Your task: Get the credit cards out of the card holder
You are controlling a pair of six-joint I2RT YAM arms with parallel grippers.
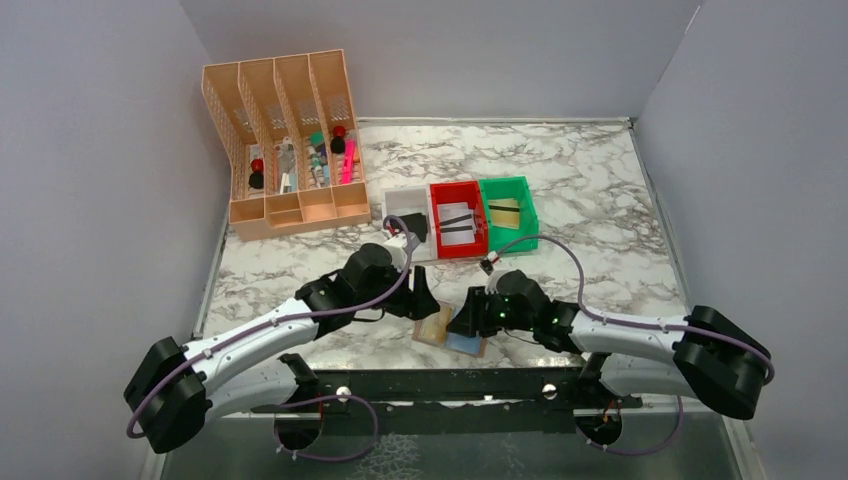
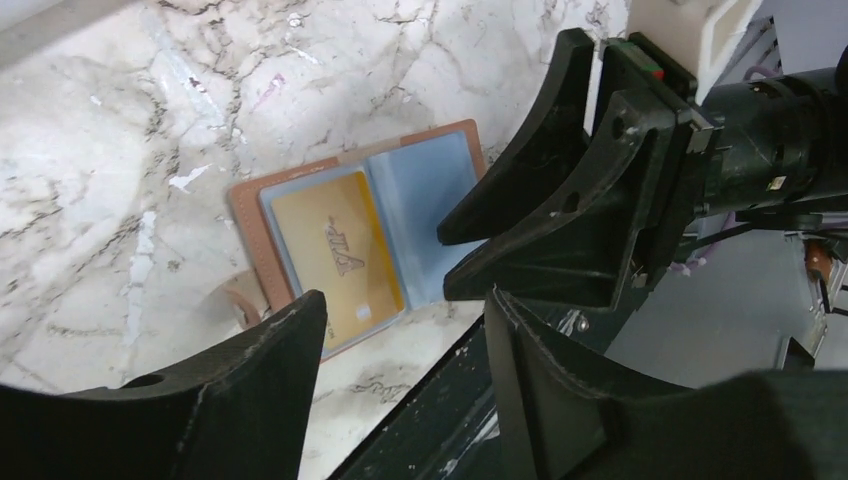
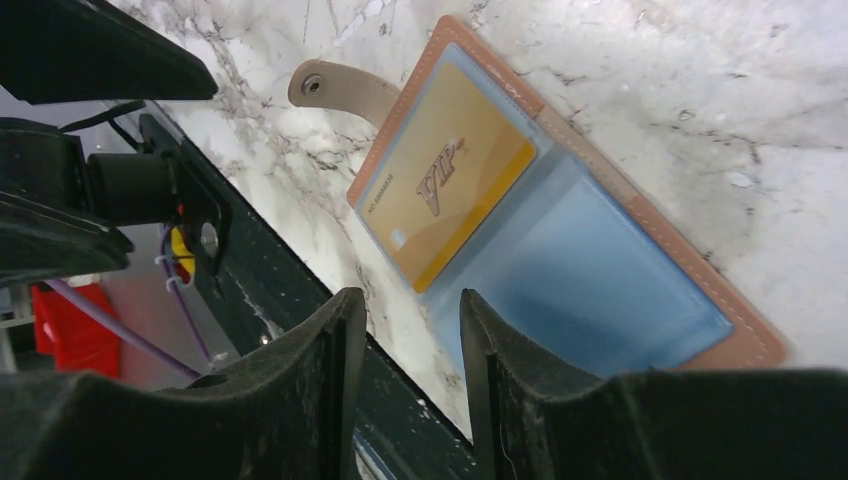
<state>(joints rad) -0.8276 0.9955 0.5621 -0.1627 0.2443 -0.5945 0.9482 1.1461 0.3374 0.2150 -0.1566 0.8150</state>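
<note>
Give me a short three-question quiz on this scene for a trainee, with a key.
1. True or false: the card holder lies folded shut on the table.
2. What colour is the card that shows in the card holder? A. gold B. red C. black
3. Short answer: which one holds a card, the left gripper, the right gripper, or neither?

Key:
1. False. It lies open.
2. A.
3. Neither. Both are open with nothing between the fingers.
</note>
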